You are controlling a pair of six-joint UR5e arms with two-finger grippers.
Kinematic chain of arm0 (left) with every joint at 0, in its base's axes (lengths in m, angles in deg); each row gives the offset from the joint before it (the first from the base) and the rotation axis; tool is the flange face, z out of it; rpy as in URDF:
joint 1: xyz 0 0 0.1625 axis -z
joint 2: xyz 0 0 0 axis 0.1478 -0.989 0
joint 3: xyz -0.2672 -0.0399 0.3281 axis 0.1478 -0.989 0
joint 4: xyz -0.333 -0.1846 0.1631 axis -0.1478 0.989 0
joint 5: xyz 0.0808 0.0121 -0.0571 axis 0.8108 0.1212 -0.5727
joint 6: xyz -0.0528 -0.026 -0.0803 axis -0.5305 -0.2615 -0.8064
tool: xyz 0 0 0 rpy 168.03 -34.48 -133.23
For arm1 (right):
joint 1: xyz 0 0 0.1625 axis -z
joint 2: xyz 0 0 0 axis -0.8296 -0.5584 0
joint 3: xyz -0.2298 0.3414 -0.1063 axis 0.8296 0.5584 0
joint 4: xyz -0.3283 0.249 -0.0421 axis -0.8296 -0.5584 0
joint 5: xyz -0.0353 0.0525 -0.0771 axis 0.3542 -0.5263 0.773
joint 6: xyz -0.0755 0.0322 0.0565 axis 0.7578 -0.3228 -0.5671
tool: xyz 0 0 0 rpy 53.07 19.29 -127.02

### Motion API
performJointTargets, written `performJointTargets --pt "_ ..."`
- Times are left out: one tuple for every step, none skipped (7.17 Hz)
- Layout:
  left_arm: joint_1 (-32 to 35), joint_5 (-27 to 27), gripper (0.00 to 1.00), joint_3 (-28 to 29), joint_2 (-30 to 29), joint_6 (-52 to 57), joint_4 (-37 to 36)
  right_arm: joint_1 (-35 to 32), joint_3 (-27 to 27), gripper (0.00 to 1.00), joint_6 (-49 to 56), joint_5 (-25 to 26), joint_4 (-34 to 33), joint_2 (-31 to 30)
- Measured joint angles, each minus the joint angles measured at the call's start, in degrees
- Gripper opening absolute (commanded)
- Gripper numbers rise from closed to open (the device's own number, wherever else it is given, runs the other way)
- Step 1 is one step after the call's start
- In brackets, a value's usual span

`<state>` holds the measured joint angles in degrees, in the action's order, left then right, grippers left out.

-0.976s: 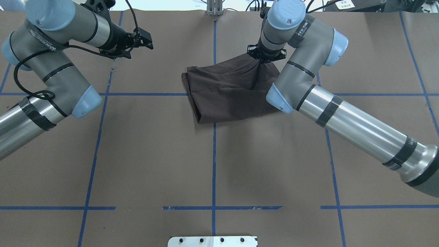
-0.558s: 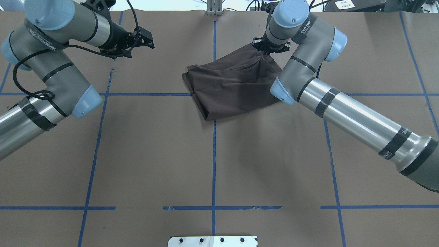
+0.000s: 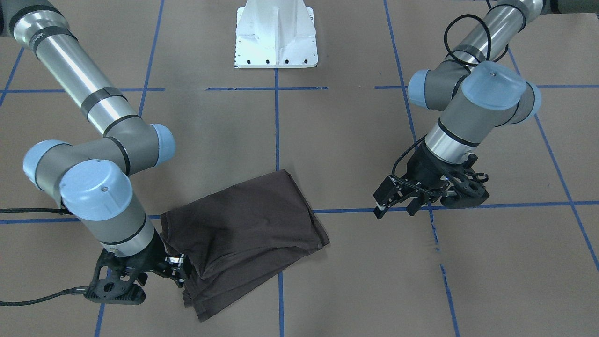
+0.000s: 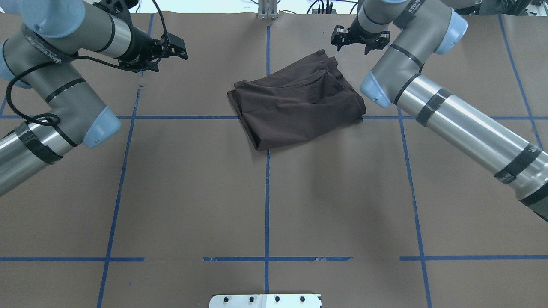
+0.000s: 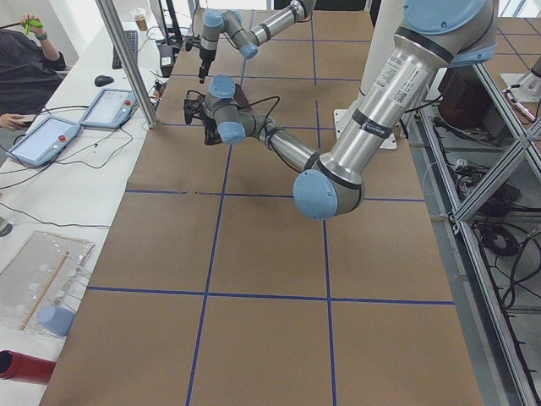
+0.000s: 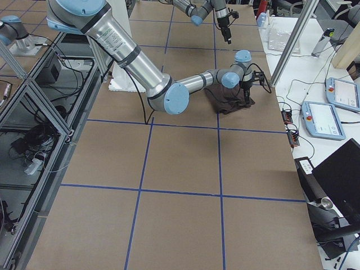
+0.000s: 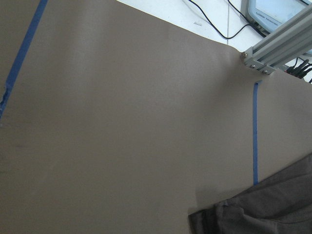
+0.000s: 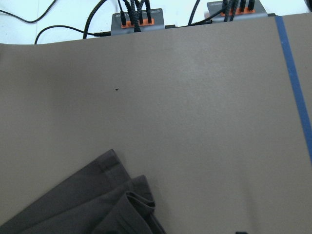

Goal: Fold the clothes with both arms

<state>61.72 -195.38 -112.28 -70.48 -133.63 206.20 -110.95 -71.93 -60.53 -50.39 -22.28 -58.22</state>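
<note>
The dark brown T-shirt (image 4: pixel 295 105) lies folded in several layers at the far middle of the table, and shows in the front view (image 3: pixel 243 229). Its collar and tags are hidden. My right gripper (image 4: pixel 359 42) is open and empty, just beyond the shirt's far right corner and clear of the cloth. In the front view it (image 3: pixel 180 274) hangs next to the shirt's edge. The right wrist view shows the shirt's layered corner (image 8: pixel 97 204) at lower left. My left gripper (image 4: pixel 182 48) is open and empty, well left of the shirt; it also shows in the front view (image 3: pixel 395 208). The left wrist view shows a shirt corner (image 7: pixel 258 212).
The brown table cover carries blue tape lines (image 4: pixel 267 192). The white base block (image 4: pixel 265 300) stands at the near edge. An aluminium post (image 4: pixel 267 10) and cable boxes (image 8: pixel 136 22) stand at the far edge. Tablets (image 6: pixel 323 121) lie on a side desk.
My right gripper has let go of the shirt's far right corner and moved away toward the far right. The lifted corner has dropped and the shirt lies flat. The left arm shifted slightly.
</note>
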Motion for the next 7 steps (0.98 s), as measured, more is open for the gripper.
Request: performJointTargets --pt "2.38 -1.96 1.0 -3.45 4.22 4.7 -0.39 -2.58 -6.67 1.0 5.6 -2.05 -7.56 -3.56" --pt "6.53 -4.51 1.0 -6.55 8.81 13.06 -2.17 -5.55 -12.95 1.0 12.7 -2.93 -15.48 -7.07" --pt "11.59 -6.51 1.0 -8.4 12.96 24.27 -5.2 -8.91 -19.1 1.0 19.1 -4.13 -21.19 -11.63" --pt "17.36 -7.53 1.0 -8.93 16.95 38.51 -8.34 -12.55 -24.54 1.0 24.0 -6.97 -24.17 -17.42" --pt "25.19 -7.88 1.0 -7.82 21.36 57.18 -10.86 -17.19 -28.88 1.0 29.7 -10.89 -25.51 -24.26" --pt "32.55 -8.1 1.0 -5.15 24.47 72.32 -12.01 -21.38 -31.75 1.0 36.14 -13.8 -26.03 -30.69" --pt "37.86 -9.3 1.0 -2.55 26.34 80.85 -12.24 -23.96 -33.93 1.0 41.19 -15.18 -25.99 -36.24"
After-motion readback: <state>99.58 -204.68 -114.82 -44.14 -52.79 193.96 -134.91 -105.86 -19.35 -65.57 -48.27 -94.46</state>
